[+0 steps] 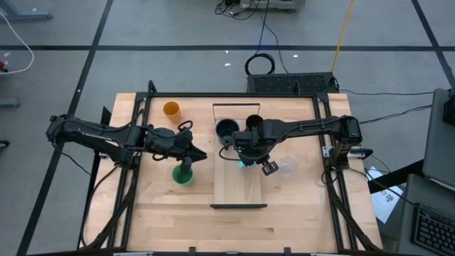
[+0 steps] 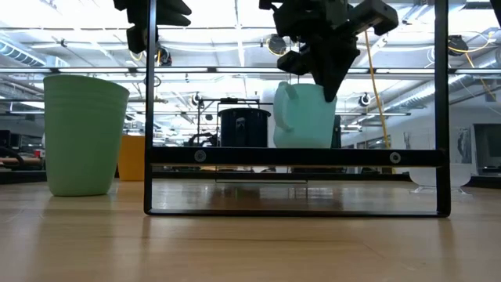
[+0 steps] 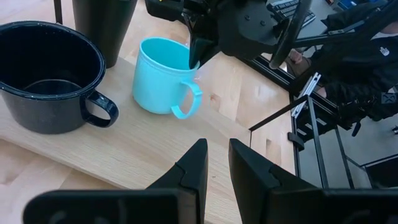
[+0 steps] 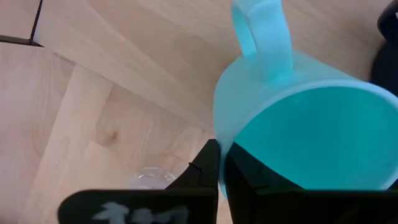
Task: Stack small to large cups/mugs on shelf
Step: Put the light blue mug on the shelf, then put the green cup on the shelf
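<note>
Right tool (image 4: pixel 219 163) pinched shut on blue mug (image 3: pixel 160 74) rim, mid-frame on shelf (image 1: pixel 239 192) w/ dark mug (image 3: pixel 46 74), black cup; probably 3 left. Left tool (image 3: pixel 216 163) slightly open, empty.

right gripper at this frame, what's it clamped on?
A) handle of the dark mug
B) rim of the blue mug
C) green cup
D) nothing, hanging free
B: the right gripper is shut on the rim of the blue mug, one finger inside and one outside the wall, with the mug over the shelf beside the dark mug.
</note>
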`<state>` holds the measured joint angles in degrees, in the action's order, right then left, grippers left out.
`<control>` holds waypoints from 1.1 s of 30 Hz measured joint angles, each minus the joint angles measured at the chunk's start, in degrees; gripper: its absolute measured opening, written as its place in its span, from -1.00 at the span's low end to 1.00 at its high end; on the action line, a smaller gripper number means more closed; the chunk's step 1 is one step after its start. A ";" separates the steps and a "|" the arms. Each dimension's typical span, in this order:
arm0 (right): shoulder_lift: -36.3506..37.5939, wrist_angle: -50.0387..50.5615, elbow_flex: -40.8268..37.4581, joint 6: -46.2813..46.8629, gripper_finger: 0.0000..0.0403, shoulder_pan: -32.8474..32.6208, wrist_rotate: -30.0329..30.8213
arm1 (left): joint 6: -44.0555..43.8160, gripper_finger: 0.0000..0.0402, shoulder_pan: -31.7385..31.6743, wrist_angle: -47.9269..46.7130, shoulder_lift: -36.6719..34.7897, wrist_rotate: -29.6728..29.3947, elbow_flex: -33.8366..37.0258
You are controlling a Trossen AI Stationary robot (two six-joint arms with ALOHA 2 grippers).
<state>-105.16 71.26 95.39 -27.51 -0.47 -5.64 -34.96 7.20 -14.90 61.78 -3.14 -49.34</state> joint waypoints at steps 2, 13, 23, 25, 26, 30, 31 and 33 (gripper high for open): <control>0.00 0.02 0.00 -0.21 -1.00 -0.04 -0.10 | 0.00 -0.68 0.00 -0.02 0.00 0.00 0.00; -0.09 0.38 -0.06 -0.59 -0.94 -0.46 -0.60 | 0.24 -0.68 0.00 -0.07 0.00 0.00 0.00; -0.11 0.37 -0.09 -0.16 -0.86 -0.84 -0.69 | 0.24 -0.68 0.00 -0.07 0.00 0.00 0.00; -0.11 0.33 -0.09 0.30 -0.84 -1.19 -0.71 | 0.22 -0.68 0.00 -0.08 0.00 0.00 0.00; -0.11 0.29 -0.09 0.47 -0.83 -1.36 -0.72 | 0.20 -0.68 0.00 -0.09 0.00 0.00 0.00; -0.11 -0.08 -0.09 0.87 -0.76 -1.59 -0.76 | 0.20 -0.68 0.00 -0.09 0.00 -0.01 0.00; -0.10 -0.28 -0.09 1.04 -0.73 -1.56 -0.73 | 0.20 -0.68 0.00 -0.09 0.00 -0.01 0.00; -0.08 -0.92 -0.09 1.67 -0.67 -1.53 -0.69 | 0.20 -0.68 0.00 -0.09 0.00 -0.01 0.00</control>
<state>-105.25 70.34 95.31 -25.84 -2.00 -6.33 -34.76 7.20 -14.99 61.78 -3.15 -49.34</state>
